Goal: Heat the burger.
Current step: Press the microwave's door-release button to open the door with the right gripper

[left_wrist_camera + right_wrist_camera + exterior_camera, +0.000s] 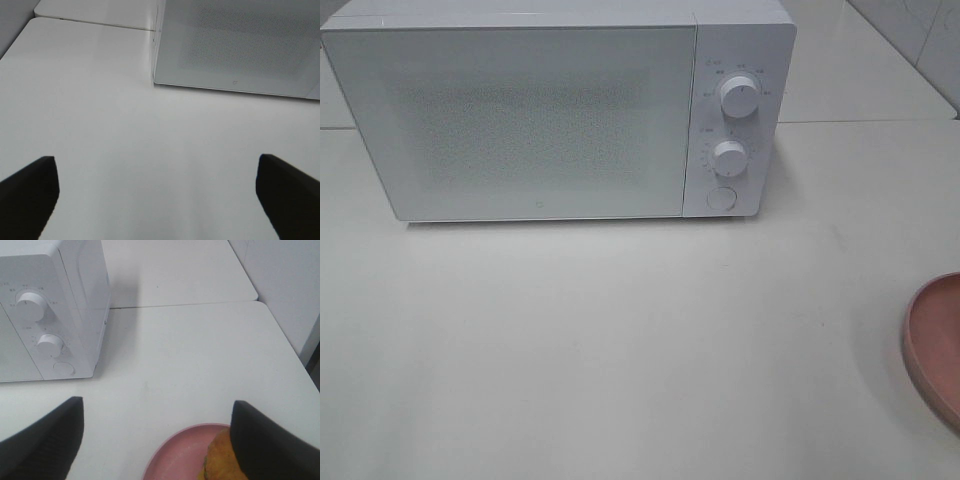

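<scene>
Here is the boxy white microwave (540,120), smooth matte casing, its door shut flat, with a fine speckled grain across the frosted panel. On the control strip beside the door are two round white ribbed knobs (738,96), one above the other, and under them a small round flush button (721,198). The pale, smooth tabletop (620,340) runs out in front of the microwave. Off to the microwave's front right lies a round pink plate (935,345) with a low raised rim, cut off by the edge of the high view. On that plate sits the burger (217,460), golden-brown and crusty, half hidden behind one dark finger. The right tool (157,407) hangs over the plate, its black ribbed fingers (50,440) spread wide, clamped on nothing. The left tool (156,167) hangs in front of the microwave's door, spread wide too, with bare tabletop between its fingers.
</scene>
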You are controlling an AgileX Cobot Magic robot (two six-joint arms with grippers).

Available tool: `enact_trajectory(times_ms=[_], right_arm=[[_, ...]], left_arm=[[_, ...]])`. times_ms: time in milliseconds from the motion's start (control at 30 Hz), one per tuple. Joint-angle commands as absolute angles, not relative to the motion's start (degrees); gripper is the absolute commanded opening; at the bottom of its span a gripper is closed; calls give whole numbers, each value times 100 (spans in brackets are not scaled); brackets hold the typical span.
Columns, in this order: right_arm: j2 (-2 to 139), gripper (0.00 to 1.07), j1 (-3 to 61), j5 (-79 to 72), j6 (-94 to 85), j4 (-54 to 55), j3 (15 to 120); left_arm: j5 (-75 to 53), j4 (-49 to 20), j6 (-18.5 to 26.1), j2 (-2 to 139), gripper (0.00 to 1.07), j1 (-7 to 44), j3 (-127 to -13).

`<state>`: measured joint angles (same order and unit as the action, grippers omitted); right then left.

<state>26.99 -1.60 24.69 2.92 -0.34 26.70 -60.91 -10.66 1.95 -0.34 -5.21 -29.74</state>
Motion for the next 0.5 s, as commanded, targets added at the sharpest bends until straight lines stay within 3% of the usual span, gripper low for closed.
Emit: enact_trajectory(times_ms=[33, 500], right_arm=[[2853, 76, -183, 2189, 275, -46, 2670], [4171, 76, -183, 854, 286, -52, 2670]], left_arm=[[-6079, -1089, 201, -40, 100, -533, -2956], [-6079, -1089, 201, -40, 100, -533, -2956]])
